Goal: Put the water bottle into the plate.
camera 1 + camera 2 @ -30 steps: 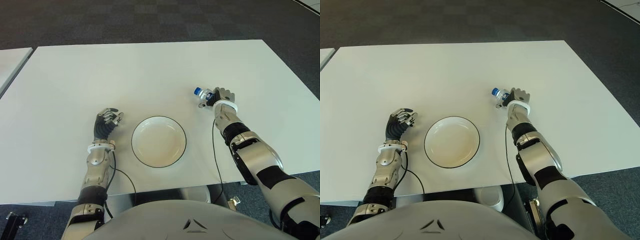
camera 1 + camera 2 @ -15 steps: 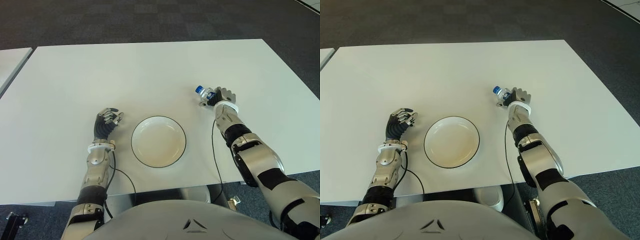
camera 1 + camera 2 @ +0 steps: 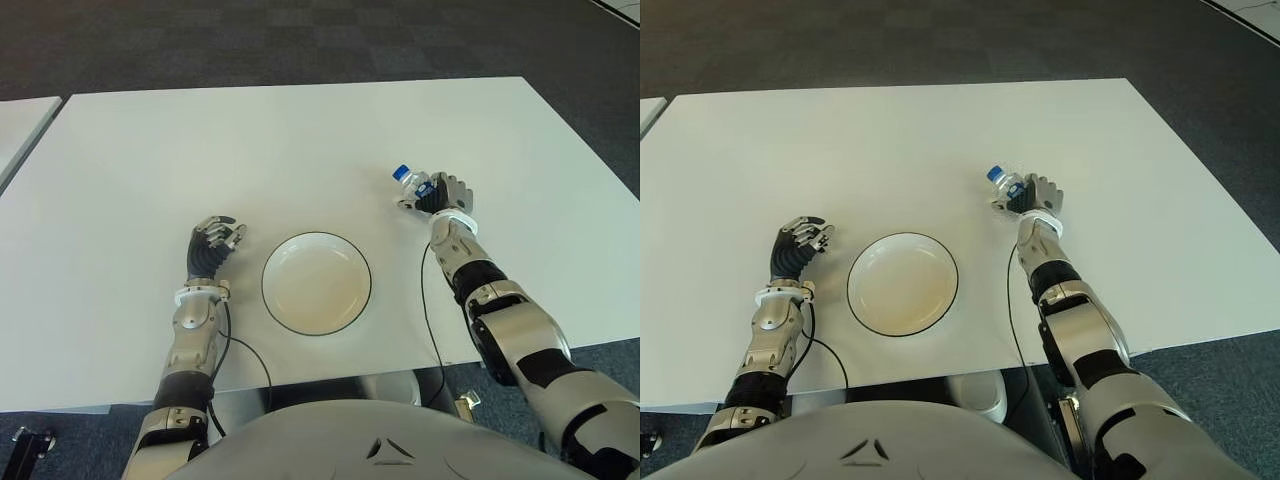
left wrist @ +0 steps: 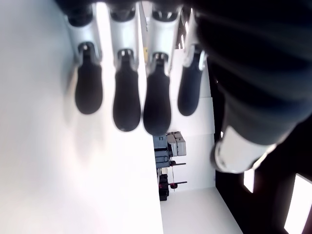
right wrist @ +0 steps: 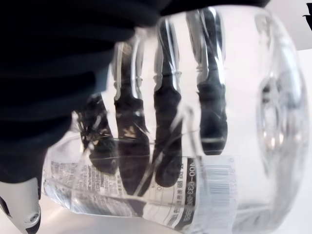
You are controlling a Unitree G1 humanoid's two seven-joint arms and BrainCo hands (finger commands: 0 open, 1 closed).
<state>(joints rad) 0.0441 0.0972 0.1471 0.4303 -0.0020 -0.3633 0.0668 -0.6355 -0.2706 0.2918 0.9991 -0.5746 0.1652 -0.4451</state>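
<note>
My right hand point(image 3: 436, 194) is shut on a small clear water bottle point(image 3: 412, 184) with a blue cap, to the right of the plate. The wrist view shows its dark fingers point(image 5: 165, 122) wrapped around the clear bottle point(image 5: 234, 146) with its label. The bottle tilts with its cap pointing up and to the left. A white plate point(image 3: 316, 283) with a dark rim lies on the white table point(image 3: 300, 140) between the two hands. My left hand point(image 3: 213, 243) shows to the left of the plate, fingers point(image 4: 126, 97) relaxed and holding nothing.
A thin black cable point(image 3: 428, 320) runs along the right arm over the table's front edge. Another cable point(image 3: 245, 350) trails from the left wrist. Dark carpet point(image 3: 300, 40) lies beyond the far edge. A second table's corner point(image 3: 20, 120) shows at far left.
My right hand has carried the bottle slightly up and away from me, tilting its cap higher. The left hand and the plate have stayed put.
</note>
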